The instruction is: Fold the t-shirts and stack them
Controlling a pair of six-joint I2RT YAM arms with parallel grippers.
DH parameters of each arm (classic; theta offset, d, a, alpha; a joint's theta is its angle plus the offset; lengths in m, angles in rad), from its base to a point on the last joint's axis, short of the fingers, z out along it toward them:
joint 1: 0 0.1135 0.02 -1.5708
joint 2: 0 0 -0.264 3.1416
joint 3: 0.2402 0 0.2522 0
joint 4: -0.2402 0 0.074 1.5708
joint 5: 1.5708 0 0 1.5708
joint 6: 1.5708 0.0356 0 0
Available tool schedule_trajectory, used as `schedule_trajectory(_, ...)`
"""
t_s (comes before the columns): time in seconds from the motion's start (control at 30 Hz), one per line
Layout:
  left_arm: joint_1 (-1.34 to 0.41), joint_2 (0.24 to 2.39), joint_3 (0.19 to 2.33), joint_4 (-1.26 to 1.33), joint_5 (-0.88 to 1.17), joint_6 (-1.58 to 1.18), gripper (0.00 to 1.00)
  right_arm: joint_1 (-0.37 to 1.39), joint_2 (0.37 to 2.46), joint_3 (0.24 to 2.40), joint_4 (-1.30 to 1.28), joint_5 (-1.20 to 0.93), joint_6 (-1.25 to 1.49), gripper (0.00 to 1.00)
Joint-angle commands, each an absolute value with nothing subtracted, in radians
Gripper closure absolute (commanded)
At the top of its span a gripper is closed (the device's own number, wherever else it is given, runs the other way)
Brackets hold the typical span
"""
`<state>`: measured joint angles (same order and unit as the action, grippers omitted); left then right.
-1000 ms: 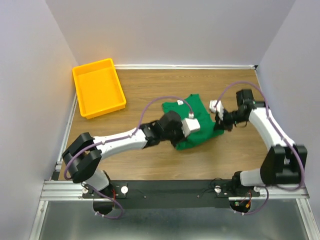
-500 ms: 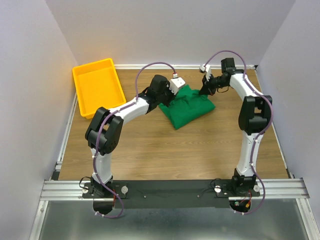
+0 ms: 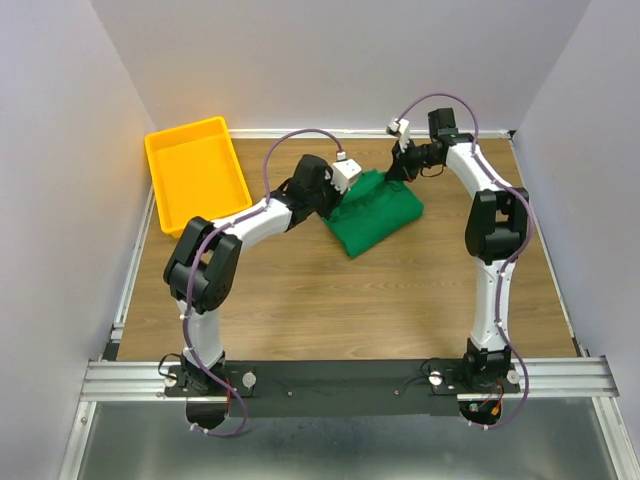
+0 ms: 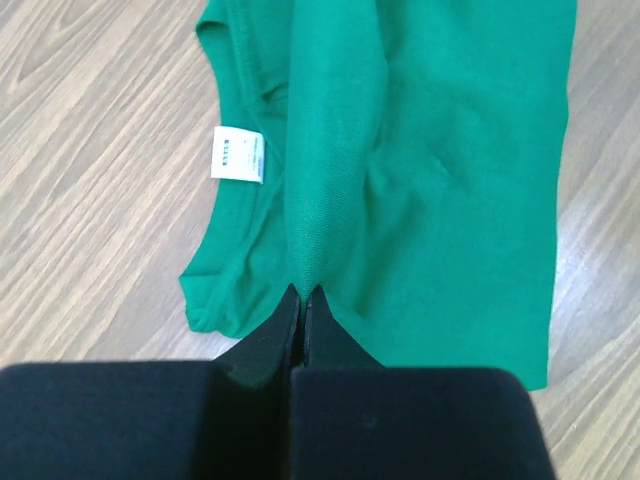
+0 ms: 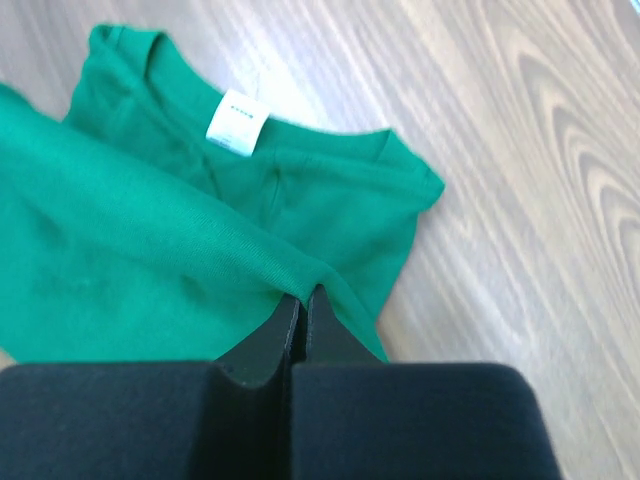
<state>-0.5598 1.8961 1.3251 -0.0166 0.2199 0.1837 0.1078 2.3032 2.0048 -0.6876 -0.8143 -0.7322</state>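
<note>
Here, a dark green t-shirt (image 3: 378, 215) lies bunched on the wooden table (image 3: 300, 300), well right of the yellow tray (image 3: 197, 175). Toward the tray, the left gripper (image 4: 303, 298) is clamped on a raised fold. Farther right, the right gripper (image 5: 303, 298) pinches another fold near the white neck tag (image 5: 237, 123).

White shells, black joints and looping purple cables (image 3: 300, 135) mark both arms (image 3: 250, 218) — tipped by the black left gripper (image 4: 303, 296) and right gripper (image 5: 303, 296).

Both arms stretch far forward, wrists angled inward. The left hand (image 4: 303, 295) and right hand (image 5: 303, 298) each pinch tight on the dark green cloth t-shirt (image 3: 378, 215).
</note>
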Motion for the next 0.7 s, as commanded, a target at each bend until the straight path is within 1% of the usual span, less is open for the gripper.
schedule_trajectory(0.0,-0.532,1.884,1.322,-0.02,0.181,0.143,1.0,0.135,2.371,2.065,-0.629,-0.749,-0.635,0.95)
schedule_trajectory(0.3,-0.515,1.919,1.344,-0.025,0.169,0.112,1.0,0.146,2.398,2.072,-0.569,-0.683,-0.537,0.95)
schedule_trajectory(0.47,-0.509,1.967,1.394,-0.051,0.179,0.112,1.0,0.149,2.405,2.075,-0.552,-0.667,-0.511,0.94)
schedule_trajectory(0.6,-0.505,1.993,1.417,-0.061,0.163,0.101,1.0,0.152,2.419,2.088,-0.535,-0.647,-0.463,0.91)
schedule_trajectory(0.67,-0.502,2.0,1.422,-0.064,0.121,0.088,1.0,0.153,2.428,2.101,-0.531,-0.634,-0.434,0.89)
